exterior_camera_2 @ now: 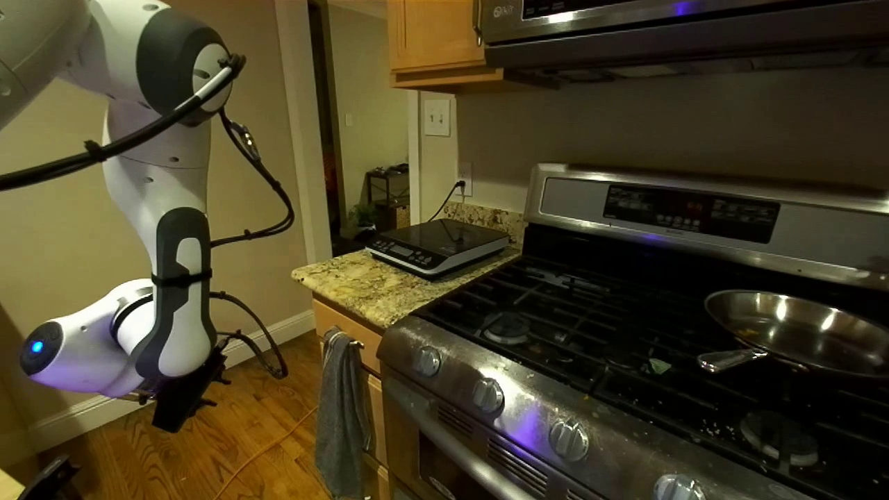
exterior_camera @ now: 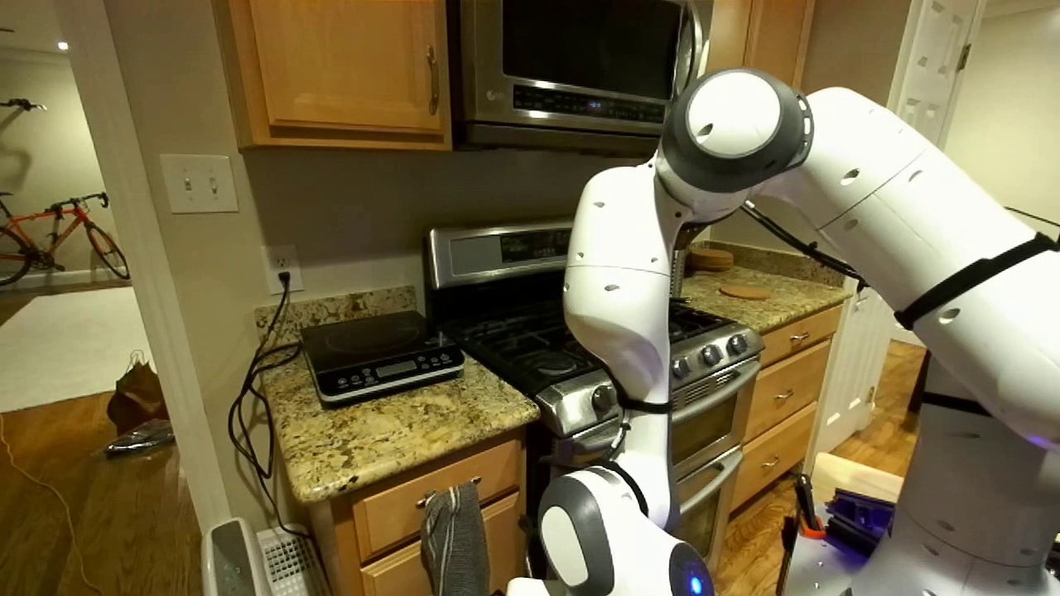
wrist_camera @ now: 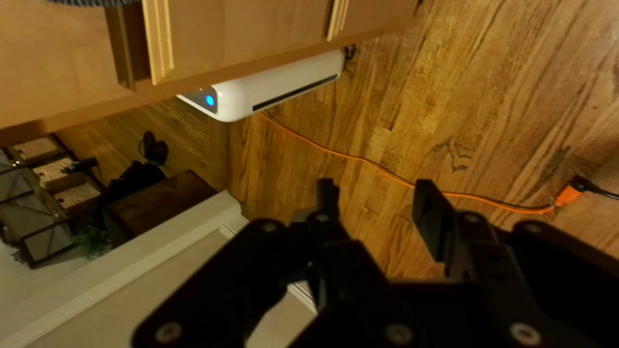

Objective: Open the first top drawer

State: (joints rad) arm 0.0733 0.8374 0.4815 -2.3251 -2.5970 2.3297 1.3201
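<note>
The honey-coloured top drawer [exterior_camera: 389,517] is under the granite counter beside the stove, and it also shows in an exterior view [exterior_camera_2: 369,348]. Its front looks flush with the cabinet; its inside is hidden. A grey towel [exterior_camera: 455,538] hangs over its metal handle [exterior_camera: 426,500]. In the wrist view a wood panel at upper left [wrist_camera: 48,63] appears to be its front. My gripper [exterior_camera_2: 218,391] is low over the floor, apart from the cabinet. In the wrist view my gripper [wrist_camera: 376,188] has its fingers apart with nothing between them.
The stove [exterior_camera_2: 521,417] stands beside the drawer. A black portable cooktop [exterior_camera: 381,356] sits on the counter. A white floor appliance [wrist_camera: 290,84] stands beside the cabinet, and an orange cord [wrist_camera: 358,158] crosses the wood floor. A steel pan [exterior_camera_2: 799,333] is on the stove.
</note>
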